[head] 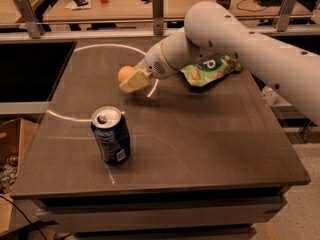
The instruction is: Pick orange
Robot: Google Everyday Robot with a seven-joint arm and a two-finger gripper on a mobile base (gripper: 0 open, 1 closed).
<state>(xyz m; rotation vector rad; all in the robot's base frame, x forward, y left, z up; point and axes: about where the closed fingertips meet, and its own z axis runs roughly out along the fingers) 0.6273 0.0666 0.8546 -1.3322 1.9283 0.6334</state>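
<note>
The grasping step of the pick is judged to be done, and the lift has begun. The gripper [133, 82] is seen at the upper left of the frame's centre, at the end of the white arm [235, 39] that reaches in from the right edge. It is pressed against the lower right side of the orange [124, 73]. The orange is found in the upper left part of the table [215, 134], close to the white curved line [100, 46] marked on the surface. The claw is clenched on the fruit, though the near side of the gripper covers the contact. The orange is raised just off the table.

A firm hold on the round, smooth fruit is called for, as it could roll away. The lift is to be continued. The blue soda can [110, 135] at lower left and the green snack bag [210, 70] to the right stand well apart from the orange, so little hindrance is expected.
</note>
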